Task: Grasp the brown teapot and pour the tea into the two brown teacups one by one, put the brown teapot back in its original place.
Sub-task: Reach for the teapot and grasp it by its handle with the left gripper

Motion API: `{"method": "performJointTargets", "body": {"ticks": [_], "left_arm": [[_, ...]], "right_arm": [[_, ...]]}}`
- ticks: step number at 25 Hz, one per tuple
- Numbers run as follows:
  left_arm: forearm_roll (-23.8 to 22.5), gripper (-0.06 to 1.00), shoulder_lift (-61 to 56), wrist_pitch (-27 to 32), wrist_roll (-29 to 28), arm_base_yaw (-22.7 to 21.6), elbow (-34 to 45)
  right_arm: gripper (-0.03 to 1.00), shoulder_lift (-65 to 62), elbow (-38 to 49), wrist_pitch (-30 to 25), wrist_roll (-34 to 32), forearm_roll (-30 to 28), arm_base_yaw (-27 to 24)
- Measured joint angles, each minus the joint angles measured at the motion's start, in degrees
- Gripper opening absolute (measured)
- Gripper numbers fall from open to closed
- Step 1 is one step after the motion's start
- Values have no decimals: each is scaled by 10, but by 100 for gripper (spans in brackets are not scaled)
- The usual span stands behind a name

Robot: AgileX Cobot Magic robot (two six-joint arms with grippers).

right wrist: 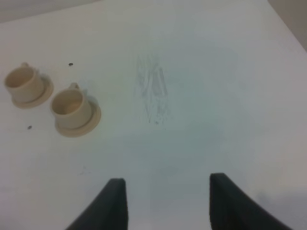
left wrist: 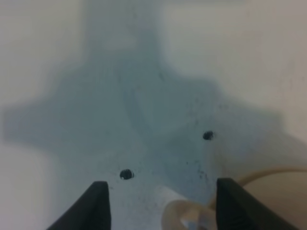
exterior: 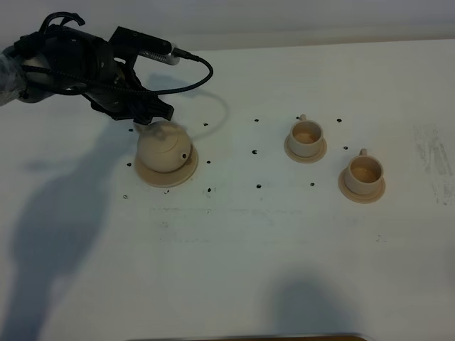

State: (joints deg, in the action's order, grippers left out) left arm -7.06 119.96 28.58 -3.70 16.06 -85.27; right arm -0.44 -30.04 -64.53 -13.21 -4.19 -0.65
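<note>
The brown teapot point(exterior: 163, 147) sits on its wide saucer, the original place point(exterior: 179, 175), at the left of the table. My left gripper point(exterior: 146, 122) hovers at the teapot's far left side. In the left wrist view it point(left wrist: 160, 206) is open, and the teapot's loop handle point(left wrist: 184, 218) lies between the fingers point(left wrist: 96, 206) without touching either. The two brown teacups point(exterior: 306, 133) point(exterior: 364, 170) stand on small saucers at the right. The right wrist view shows both cups point(right wrist: 24, 81) point(right wrist: 72, 108) well ahead of my open, empty right gripper point(right wrist: 163, 201).
Small black dots point(exterior: 255, 152) mark the white table point(exterior: 234, 241) around the teapot and cups. A faint scuffed patch point(exterior: 434, 160) lies near the right edge. A dark cable point(exterior: 202, 71) loops from the left arm above the teapot.
</note>
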Motion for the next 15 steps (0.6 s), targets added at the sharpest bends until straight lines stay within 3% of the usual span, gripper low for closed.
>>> {"method": "performJointTargets", "body": {"ticks": [15], "left_arm": [[-23, 47, -2, 22, -1, -8, 0]], "right_arm": [[41, 0, 0, 0, 0, 0, 0]]}}
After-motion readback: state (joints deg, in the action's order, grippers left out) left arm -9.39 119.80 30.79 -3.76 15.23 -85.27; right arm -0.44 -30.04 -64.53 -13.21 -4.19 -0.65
